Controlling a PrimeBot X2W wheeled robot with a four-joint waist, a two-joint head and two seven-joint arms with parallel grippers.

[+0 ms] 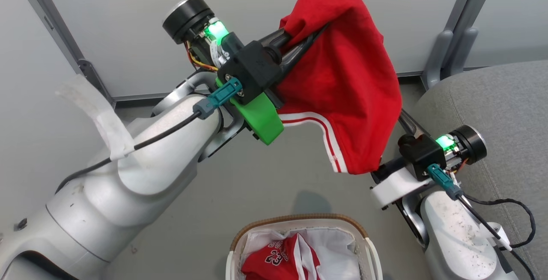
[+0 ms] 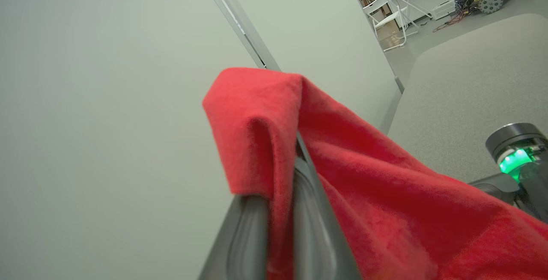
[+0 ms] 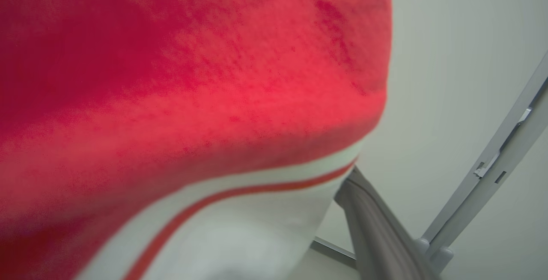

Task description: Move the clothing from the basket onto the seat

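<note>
Red cloth with a white-and-red striped hem hangs close across the right wrist camera: it is one red garment (image 3: 192, 78) of the clothing, held up in the air. A fold of it is pinched between the clenched jaws of the left gripper (image 1: 314, 36), and the rest drapes down to the right. The right gripper (image 1: 404, 119) is seen just beside the hanging hem with its jaws spread wide and nothing grasped; whether the cloth rests on its fingers cannot be told. The garment is held clear of the basket (image 1: 299, 219), which stands below on the floor, and near the edge of the grey seat (image 1: 492, 100) at the right. A second red garment (image 1: 274, 258), marked 23, lies in the basket on the white liner (image 1: 338, 245).

The carrying step is judged to be in hand, with the task not yet half done. For the next move the right gripper would need to be closed on the hanging hem, then the left gripper opened and drawn back. The trailing hem could be snagged on the open right fingers, but that arm is best kept at the cloth to grip it
</note>
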